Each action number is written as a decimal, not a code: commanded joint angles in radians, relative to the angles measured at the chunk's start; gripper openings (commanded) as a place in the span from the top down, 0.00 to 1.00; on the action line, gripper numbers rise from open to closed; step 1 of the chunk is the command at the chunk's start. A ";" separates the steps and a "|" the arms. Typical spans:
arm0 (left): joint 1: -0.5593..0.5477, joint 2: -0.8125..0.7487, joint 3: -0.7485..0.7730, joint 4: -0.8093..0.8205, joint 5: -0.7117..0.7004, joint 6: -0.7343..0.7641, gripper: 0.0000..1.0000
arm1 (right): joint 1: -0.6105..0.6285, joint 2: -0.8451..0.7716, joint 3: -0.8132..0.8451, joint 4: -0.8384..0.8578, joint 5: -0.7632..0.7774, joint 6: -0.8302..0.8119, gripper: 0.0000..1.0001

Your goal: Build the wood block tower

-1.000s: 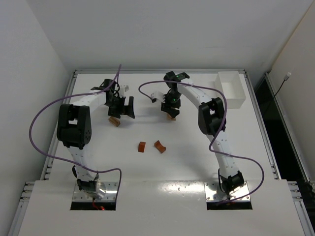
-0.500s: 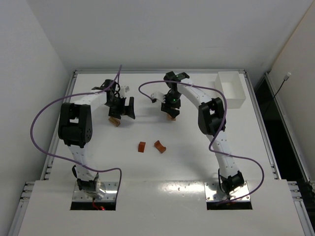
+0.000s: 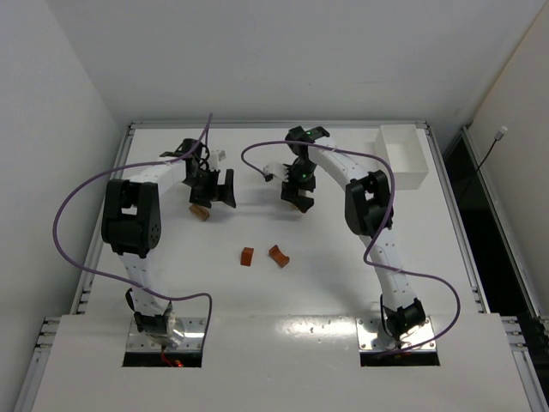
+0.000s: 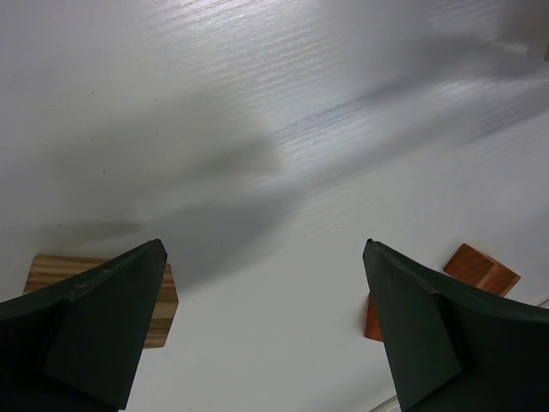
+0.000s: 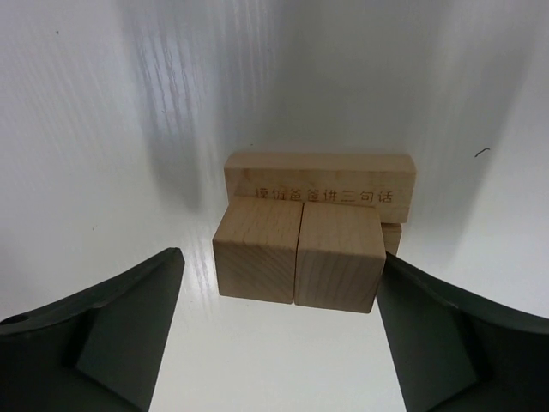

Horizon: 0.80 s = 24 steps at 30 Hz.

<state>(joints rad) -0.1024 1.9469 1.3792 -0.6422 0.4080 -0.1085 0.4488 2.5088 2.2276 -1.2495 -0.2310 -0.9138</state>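
Stacking is the step in hand, as we read it, and it belongs to the right arm. The right fingers (image 5: 103,343) stand wide apart on either side of the wood block tower (image 5: 257,249), clamped on nothing. What shows of the tower is two pale cubes (image 5: 339,255) side by side and touching. Just beyond them lies a pale bar (image 5: 317,182) printed with a line of characters. A sliver of another pale block (image 5: 392,236) peeks out by the bar's right end. We cannot tell whether the cubes rest on the bench (image 3: 343,283) or on a lower layer. From above, the stack sits at the far middle of the bench, hidden under the right wrist.

The left fingers (image 4: 94,326) are also spread wide and hold nothing, low over the bench. A tan block (image 4: 47,273) lies just beside one of them, partly hidden by it and not between the pair. Two reddish-brown blocks (image 3: 248,257) lie loose in mid-bench, well apart from the stack.

We judge the build to be at an early stage, with several pieces unplaced. The next move calls for the right arm to rise straight up, so neither finger nudges the cubes. The left arm needs to shift sideways to centre the tan block between its fingers before closing.
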 commanded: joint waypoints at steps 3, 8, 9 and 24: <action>0.017 -0.006 0.032 0.006 0.022 0.013 0.01 | 0.008 -0.036 -0.061 0.067 -0.037 0.030 0.00; 0.017 -0.006 0.032 0.006 0.022 0.013 0.01 | 0.008 -0.077 -0.117 0.205 -0.005 0.118 0.00; 0.017 -0.006 0.041 0.006 0.022 0.013 0.01 | 0.008 -0.087 -0.117 0.214 0.004 0.127 0.00; 0.017 0.003 0.050 0.006 0.031 0.013 0.01 | -0.002 -0.179 -0.086 0.220 -0.070 0.173 0.00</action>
<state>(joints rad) -0.1024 1.9488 1.3907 -0.6437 0.4168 -0.1089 0.4484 2.4081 2.1170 -1.0168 -0.2489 -0.7567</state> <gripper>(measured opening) 0.992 0.994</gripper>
